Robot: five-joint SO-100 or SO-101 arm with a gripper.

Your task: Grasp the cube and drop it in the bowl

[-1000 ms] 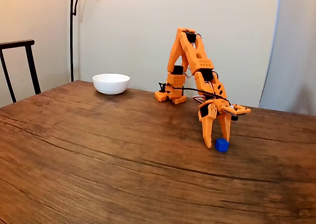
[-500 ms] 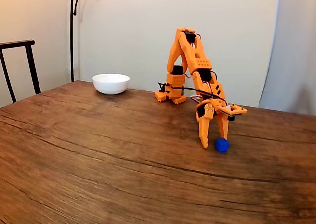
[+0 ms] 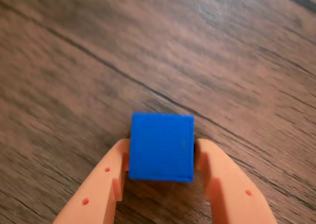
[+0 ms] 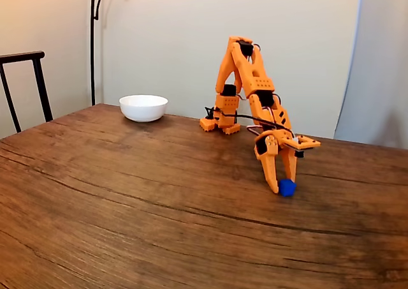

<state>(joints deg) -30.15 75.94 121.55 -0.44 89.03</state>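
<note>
Cube [image 3: 161, 146]: small, solid bright blue, plain flat faces, sat on wooden table [image 4: 127, 200]. Gripper [image 3: 162, 159] jaws closing on both its sides. White bowl [image 4: 143, 108] stood well apart, far left.

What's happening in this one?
An orange arm is bent down over a wooden table, its gripper closing around a small blue cube. In the wrist view the two fingers flank the cube's opposite sides. In the fixed view the cube sits low, at the tabletop, not lifted clear. The white bowl stands far off to the left near the table's back edge, with nothing visible inside.
</note>
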